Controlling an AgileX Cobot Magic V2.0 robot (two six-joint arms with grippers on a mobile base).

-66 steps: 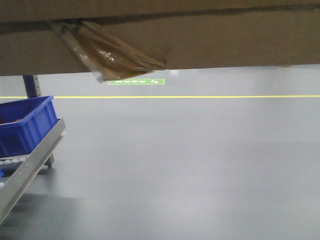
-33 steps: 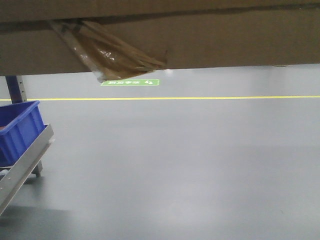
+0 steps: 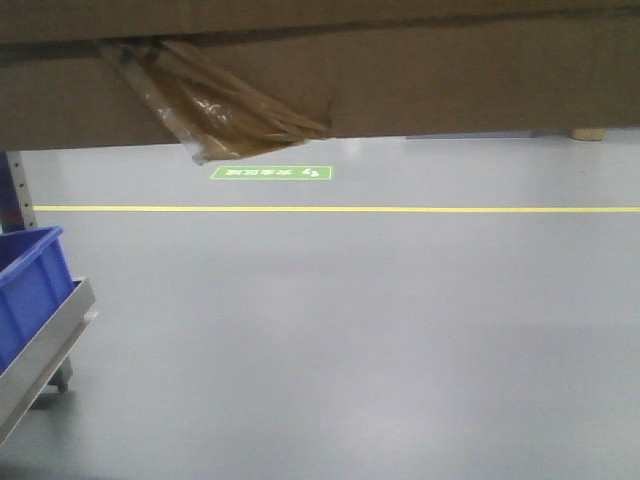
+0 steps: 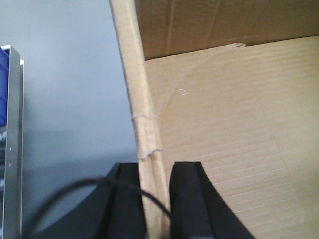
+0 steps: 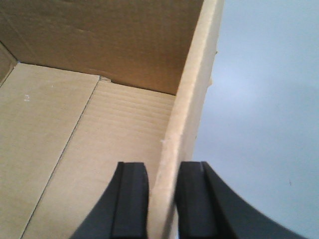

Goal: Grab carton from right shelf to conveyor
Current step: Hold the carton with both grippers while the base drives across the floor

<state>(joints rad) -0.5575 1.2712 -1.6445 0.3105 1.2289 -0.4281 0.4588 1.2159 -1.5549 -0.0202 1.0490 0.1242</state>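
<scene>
Carton (image 3: pixel 420 80) up in the air, its brown side spanning the top of the front view, loose tape (image 3: pixel 222 115) dangling left. Left gripper (image 4: pixel 153 199) pinches the carton's left wall, 1 finger each side. Right gripper (image 5: pixel 162 199) pinches the right wall likewise. Blue bin (image 3: pixel 25 290) on metal rack (image 3: pixel 45 345) low left. Yellow line (image 3: pixel 400 209) and green sign (image 3: pixel 271 172) on the far floor.

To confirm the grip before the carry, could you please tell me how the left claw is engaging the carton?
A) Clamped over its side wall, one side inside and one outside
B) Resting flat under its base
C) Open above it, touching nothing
A: the left wrist view shows the left claw straddling the upright side wall of the carton.
</scene>
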